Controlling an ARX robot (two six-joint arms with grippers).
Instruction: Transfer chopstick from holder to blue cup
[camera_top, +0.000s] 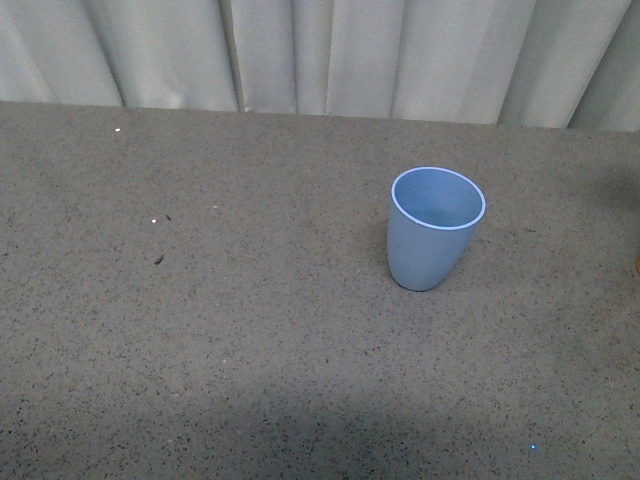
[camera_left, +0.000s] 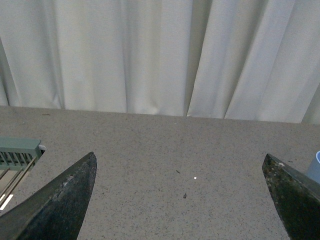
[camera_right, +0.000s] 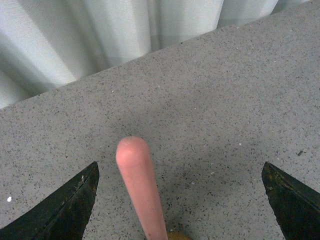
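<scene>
The blue cup stands upright and empty on the speckled grey table, right of centre in the front view; a sliver of the blue cup also shows in the left wrist view. Neither arm appears in the front view. My right gripper is open, and one salmon-pink chopstick rises between its fingers, closer to one finger and touching neither. A yellowish bit sits at the chopstick's foot; I cannot tell whether it is the holder. My left gripper is open over bare table.
Pale curtains hang along the table's far edge. A teal-green slatted rack lies beside the left gripper. A small orange object peeks in at the right edge of the front view. A few dark specks dot the table.
</scene>
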